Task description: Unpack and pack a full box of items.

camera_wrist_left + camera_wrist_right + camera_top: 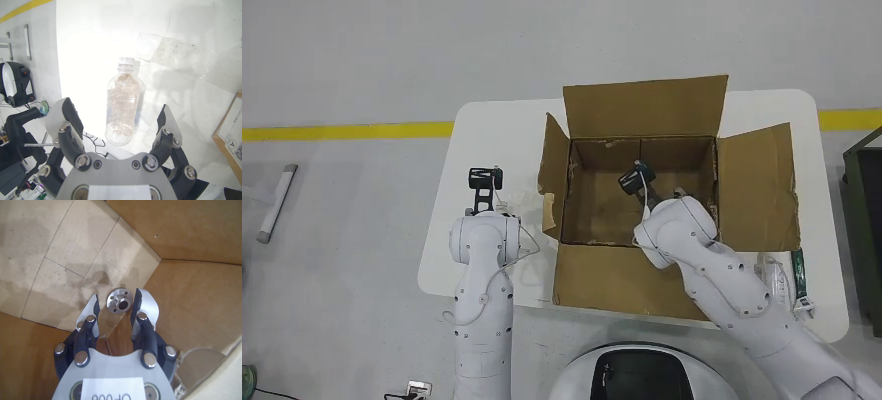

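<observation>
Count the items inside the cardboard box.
1: a metal flange lies on the box floor near a corner, between the open fingers of the right gripper. Its arm hides part of the floor, so others may be hidden.

A white table (492, 120) with rounded corners carries an open cardboard box (645, 108) across its middle and right, all flaps folded outward. Left of the box, on bare tabletop, is a clear plastic bottle (122, 106) with a white cap. A patch of clear film (170, 55) lies flat just past the cap. White and green packets (787, 280) lie at the near right corner.
</observation>
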Controlling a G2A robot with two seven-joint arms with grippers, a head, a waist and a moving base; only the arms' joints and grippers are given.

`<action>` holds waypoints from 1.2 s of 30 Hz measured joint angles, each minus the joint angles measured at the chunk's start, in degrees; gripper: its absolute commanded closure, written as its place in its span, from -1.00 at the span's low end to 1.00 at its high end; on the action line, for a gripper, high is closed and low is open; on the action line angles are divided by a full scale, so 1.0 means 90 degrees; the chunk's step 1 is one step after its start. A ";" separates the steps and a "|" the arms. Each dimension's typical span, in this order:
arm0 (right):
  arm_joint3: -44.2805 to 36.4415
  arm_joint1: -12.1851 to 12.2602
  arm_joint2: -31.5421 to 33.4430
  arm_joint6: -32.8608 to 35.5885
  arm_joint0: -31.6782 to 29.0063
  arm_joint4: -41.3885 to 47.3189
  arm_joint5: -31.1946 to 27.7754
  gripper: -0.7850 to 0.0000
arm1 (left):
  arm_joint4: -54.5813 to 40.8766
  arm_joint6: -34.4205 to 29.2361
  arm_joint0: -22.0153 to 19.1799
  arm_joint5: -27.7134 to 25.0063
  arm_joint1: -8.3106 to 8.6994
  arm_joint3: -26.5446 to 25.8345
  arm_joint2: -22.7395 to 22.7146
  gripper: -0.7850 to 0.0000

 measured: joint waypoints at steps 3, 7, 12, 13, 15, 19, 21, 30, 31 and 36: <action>0.0218 -0.0043 -0.0026 -0.0019 0.0037 -0.0038 0.0016 -0.47 | 0.0000 0.0000 0.0000 0.0000 0.0000 0.0000 0.0000 -1.00; 0.0445 -0.0094 -0.0067 -0.0033 0.0065 -0.0134 -0.0006 -0.39 | 0.0000 0.0000 0.0000 0.0000 0.0000 0.0000 0.0000 -1.00; 0.0593 -0.0165 -0.0042 -0.0016 0.0084 -0.0127 0.0086 -0.27 | 0.0000 0.0000 0.0000 0.0000 0.0000 0.0000 0.0000 -1.00; 0.0610 -0.0178 -0.0036 -0.0006 0.0090 -0.0108 0.0090 -0.24 | 0.0000 0.0000 0.0000 0.0000 0.0000 0.0000 0.0000 -1.00; 0.0631 -0.0205 -0.0019 0.0010 0.0094 -0.0086 0.0112 -0.20 | 0.0000 0.0000 0.0000 0.0000 0.0000 0.0000 0.0000 -1.00; 0.0654 -0.0248 0.0038 0.0034 0.0072 -0.0026 0.0157 -0.12 | 0.0000 0.0000 0.0000 0.0000 0.0000 0.0000 0.0000 -1.00; 0.0641 -0.0268 0.0085 0.0042 0.0045 0.0014 0.0188 -0.08 | 0.0000 0.0000 0.0000 0.0000 0.0000 0.0000 0.0000 -1.00; 0.0331 -0.0331 0.0460 -0.0155 -0.0139 0.0740 0.0164 -0.07 | 0.0000 0.0000 0.0000 0.0000 0.0000 0.0000 0.0000 -1.00; 0.0259 -0.0336 0.0517 -0.0195 -0.0157 0.0898 0.0157 -0.07 | 0.0000 0.0000 0.0000 0.0000 0.0000 0.0000 0.0000 -1.00; -0.0178 -0.0328 0.0643 -0.0269 -0.0269 0.0936 0.0006 -0.32 | 0.0000 0.0000 0.0000 0.0000 0.0000 0.0000 0.0000 -1.00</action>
